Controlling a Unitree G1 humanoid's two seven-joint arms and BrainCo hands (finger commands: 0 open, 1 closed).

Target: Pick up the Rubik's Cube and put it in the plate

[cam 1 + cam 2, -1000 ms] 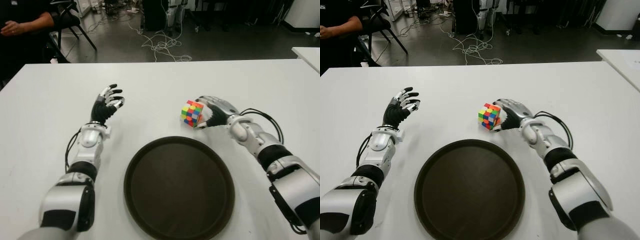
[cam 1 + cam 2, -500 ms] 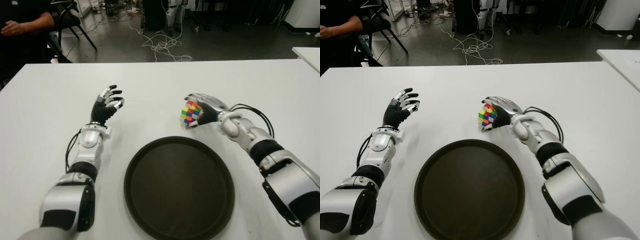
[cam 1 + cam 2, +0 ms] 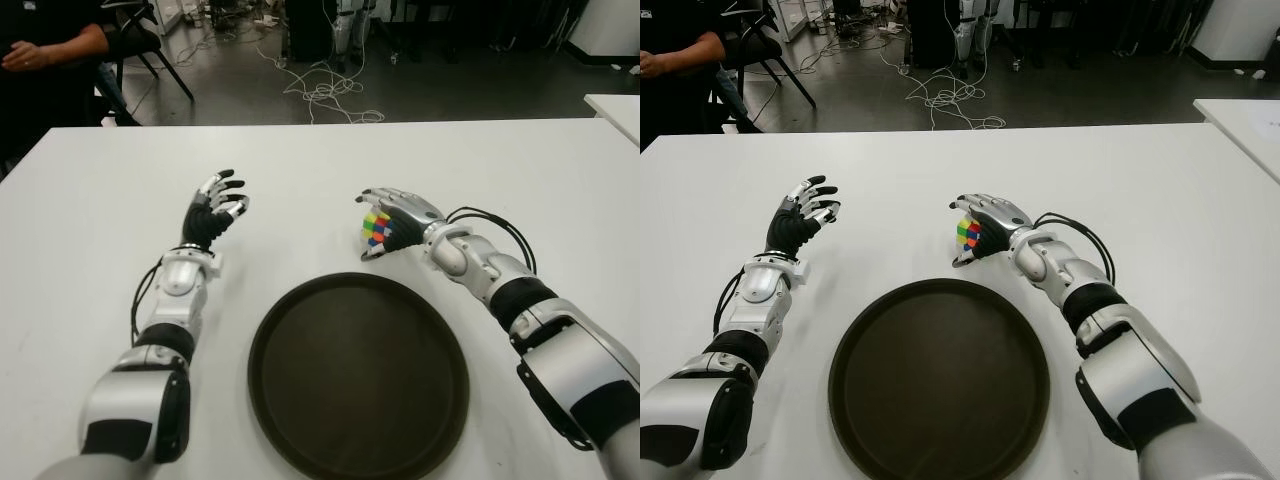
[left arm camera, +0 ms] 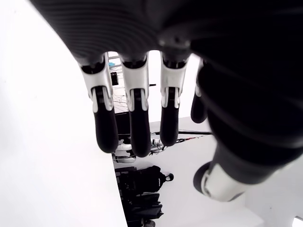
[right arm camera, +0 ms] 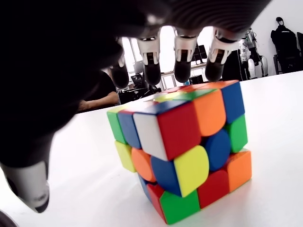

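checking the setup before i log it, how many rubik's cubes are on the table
1. The Rubik's Cube sits on the white table just beyond the plate, with the right hand cupped over it. None shows elsewhere, and the left hand is empty.

White worktop [image 3: 320, 160] fills foreground. Behind it, dark grey floor [image 3: 450, 95] — tangle of white cables [image 3: 325, 95] strewn across. Black chair [image 3: 140, 40] far left, seated person [image 3: 45, 55] in dark clothing beside it. Second white table [image 3: 615, 105] at right edge.
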